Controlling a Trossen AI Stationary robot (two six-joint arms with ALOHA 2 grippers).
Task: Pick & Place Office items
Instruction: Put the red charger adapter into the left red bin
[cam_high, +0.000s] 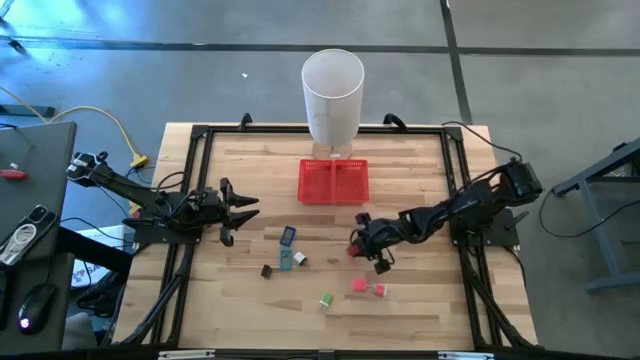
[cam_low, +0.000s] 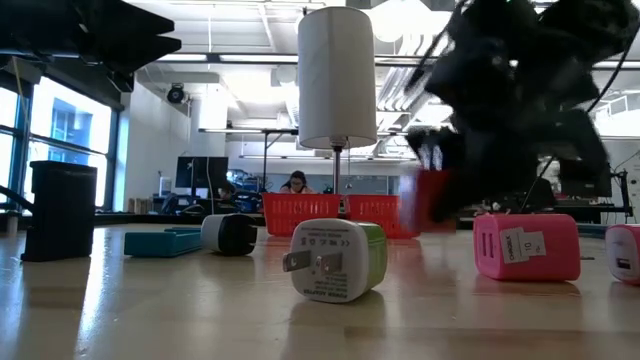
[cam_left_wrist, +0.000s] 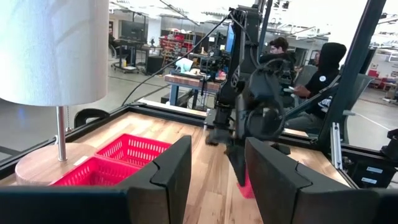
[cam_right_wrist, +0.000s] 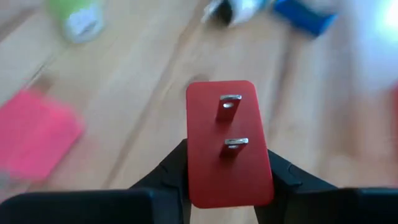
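Red plug block (cam_right_wrist: 228, 144), one of the office items, sits clamped between the right gripper (cam_right_wrist: 227, 180)'s two fingers, prongs facing the wrist camera, over the table (cam_high: 420, 300) near its middle, short of the red mesh tray (cam_high: 334, 181). Two pink pieces (cam_high: 368, 288) lie just in front of it, a green-white one (cam_high: 326, 299) farther off. The left gripper (cam_high: 243, 209) hangs with fingers apart, holding nothing, well left of the blue piece (cam_high: 288, 236).

Tray (cam_high: 334, 181) sitting mid-table (cam_high: 420, 310), lamp (cam_high: 332, 95) standing just behind. Office items (cam_high: 288, 250) lying scattered nearer than tray. Left claw (cam_high: 240, 210) hovering left of tray; right claw (cam_high: 358, 250) gripping plug block (cam_right_wrist: 228, 144), right of scatter.
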